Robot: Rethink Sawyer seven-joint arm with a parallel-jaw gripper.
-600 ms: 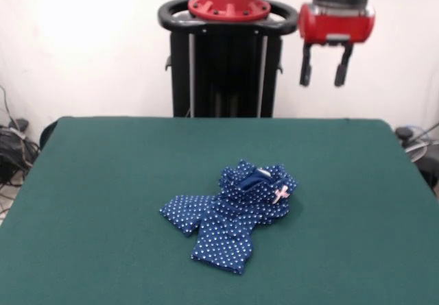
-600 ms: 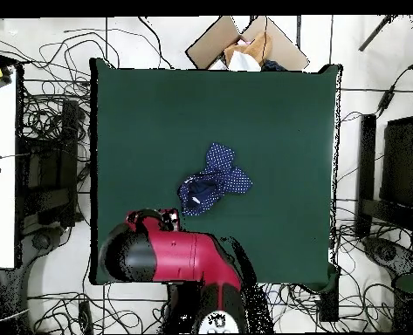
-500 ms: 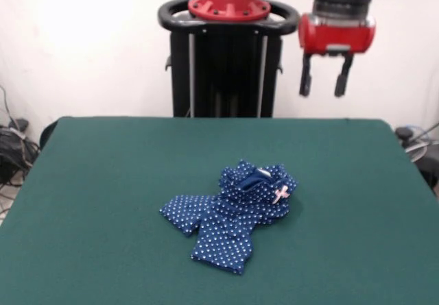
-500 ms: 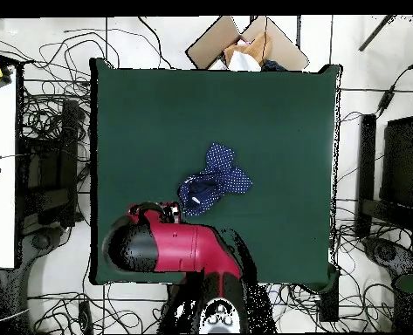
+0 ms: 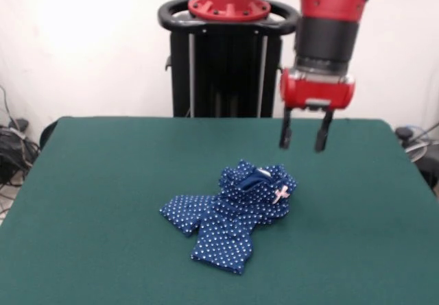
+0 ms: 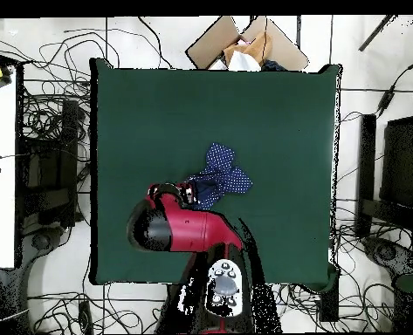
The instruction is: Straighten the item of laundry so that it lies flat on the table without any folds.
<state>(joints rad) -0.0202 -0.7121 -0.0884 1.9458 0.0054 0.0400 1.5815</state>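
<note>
Item of laundry bunched up near the middle of the table, legs toward the front edge, bow at the crumpled waistband. Gripper fingers apart, empty, hovering just to the right of the waistband in the front view

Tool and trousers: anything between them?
Nothing: in the front view the open tool hangs above the trousers, with only bare table behind the gap.
</note>
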